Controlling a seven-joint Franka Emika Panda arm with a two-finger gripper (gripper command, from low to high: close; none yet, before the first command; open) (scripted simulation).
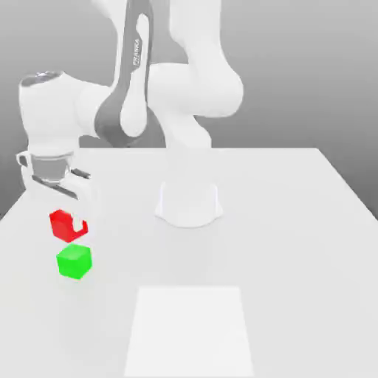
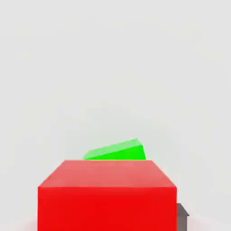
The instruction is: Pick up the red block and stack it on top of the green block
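hanging level above green block (image 1: 74, 261), red block (image 1: 67, 225) gripped.

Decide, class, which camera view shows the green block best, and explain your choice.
The exterior view: the whole green block sits unobstructed on the table, just below the red block in the gripper. In the hand view, the red block hides most of it.

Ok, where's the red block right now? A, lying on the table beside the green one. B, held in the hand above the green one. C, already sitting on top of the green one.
B: the hand grips the red block in the air, just over the green block on the table.
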